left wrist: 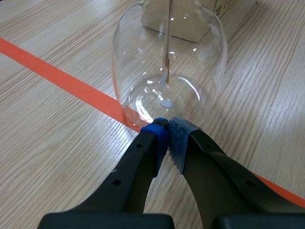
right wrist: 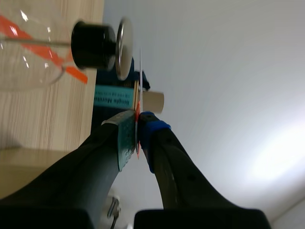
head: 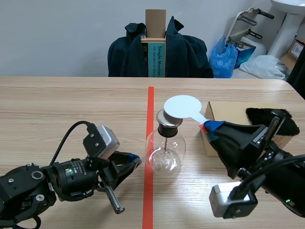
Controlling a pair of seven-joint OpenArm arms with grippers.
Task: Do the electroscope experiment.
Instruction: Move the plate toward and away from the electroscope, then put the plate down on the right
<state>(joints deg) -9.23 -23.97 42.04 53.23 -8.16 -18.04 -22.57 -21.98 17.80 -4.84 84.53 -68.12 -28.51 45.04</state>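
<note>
The right gripper (head: 209,128) is pinching a white paddle (head: 182,107) above the flask (head: 165,152). The left gripper (head: 136,160) is sitting closed at its 9 o'clock.

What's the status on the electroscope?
Left gripper shut, empty, at flask base. Right gripper shut on white paddle, disc over the cap. Cardboard box beyond, not touching.

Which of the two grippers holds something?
The right gripper: it clamps the white disc paddle near the top of the flask. The left gripper is shut on nothing.
</note>
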